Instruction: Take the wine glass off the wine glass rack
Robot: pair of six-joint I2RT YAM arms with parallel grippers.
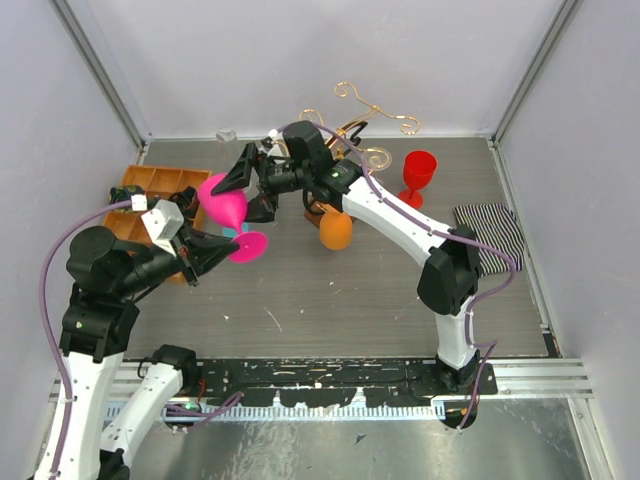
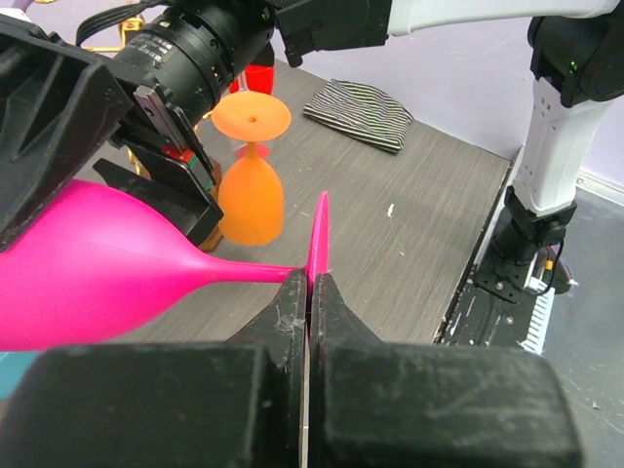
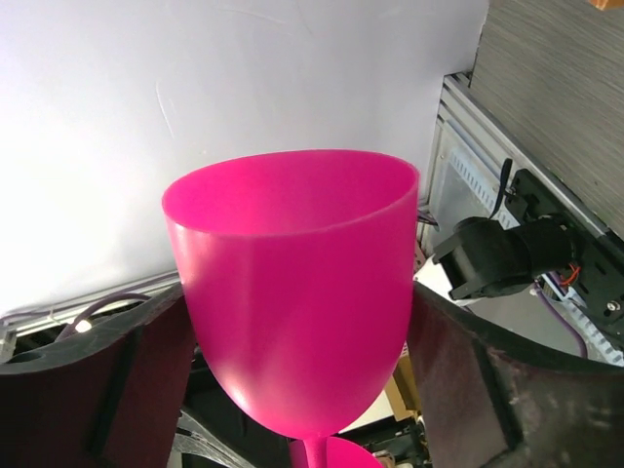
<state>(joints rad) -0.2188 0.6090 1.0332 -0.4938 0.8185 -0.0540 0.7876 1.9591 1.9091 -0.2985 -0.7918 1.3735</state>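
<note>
The pink wine glass (image 1: 222, 200) lies tilted in the air between both arms, off the wine glass rack (image 1: 362, 108). My left gripper (image 2: 310, 278) is shut on the thin edge of its round foot (image 2: 319, 234), with the stem running off to the left. My right gripper (image 3: 297, 322) straddles the bowl (image 3: 292, 283); its two fingers (image 3: 458, 390) press against the bowl's sides. In the top view the right gripper (image 1: 245, 190) sits just left of the rack. An orange glass (image 1: 335, 230) hangs upside down by the rack.
A red glass (image 1: 418, 175) stands upright at the back right. A striped cloth (image 1: 490, 235) lies by the right wall. An orange compartment tray (image 1: 150, 190) sits at the left, behind my left arm. The rack's gold hooks reach toward the back wall.
</note>
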